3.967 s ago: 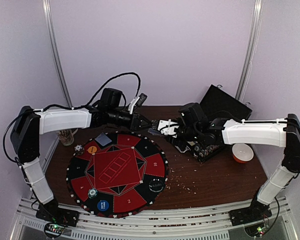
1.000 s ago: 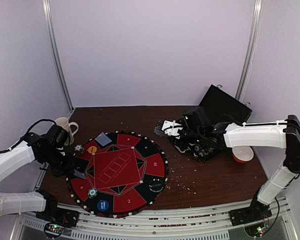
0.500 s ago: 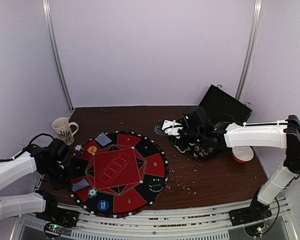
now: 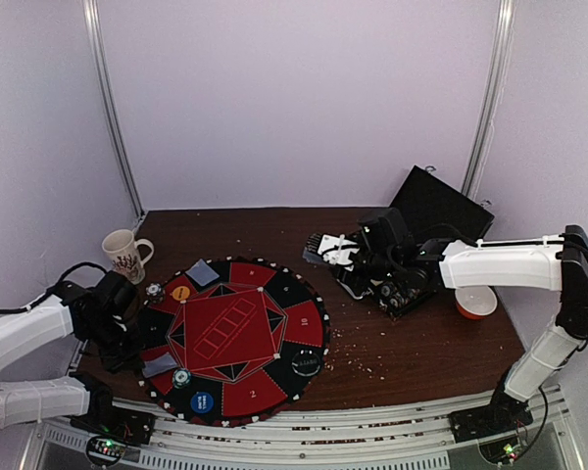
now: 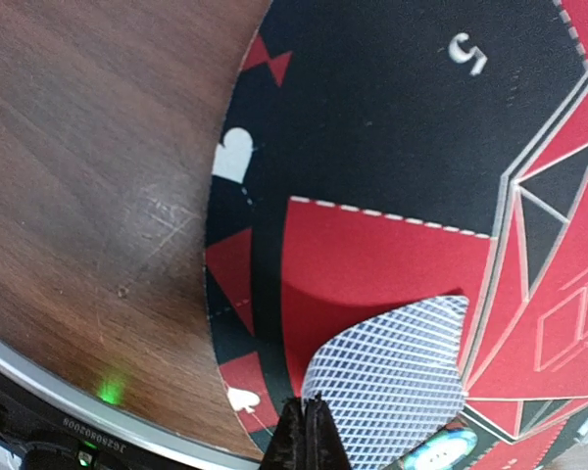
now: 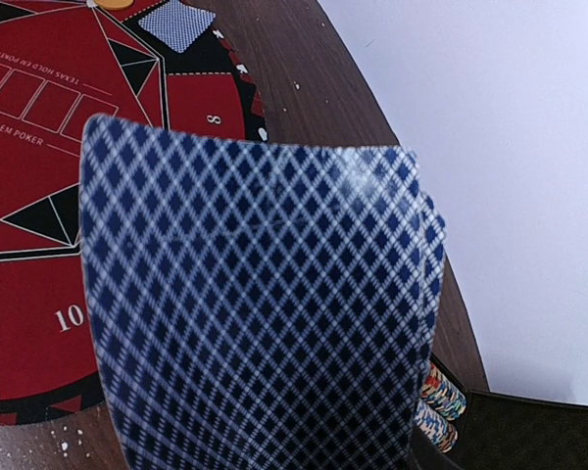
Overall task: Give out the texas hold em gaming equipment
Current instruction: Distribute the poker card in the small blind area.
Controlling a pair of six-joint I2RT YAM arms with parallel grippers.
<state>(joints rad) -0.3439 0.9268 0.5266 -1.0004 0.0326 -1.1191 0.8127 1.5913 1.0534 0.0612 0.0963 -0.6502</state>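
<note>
- Your left gripper (image 5: 309, 423): jaws pinched together on one corner of a single blue-backed card (image 5: 392, 367). The card spreads ahead of the fingertips, over a red segment at the near-left rim of the mat (image 5: 372, 147).
- Your right gripper (image 4: 333, 253): jaws partly apart, clamping a fanned deck (image 6: 265, 313). It is off the mat's far-right edge, just beside the black case (image 4: 441, 211).

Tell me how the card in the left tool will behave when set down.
Probably floppy: the card bows where the left tool pinches its edge. Likely light, a single thin sheet, so it may skid across the mat.
</note>
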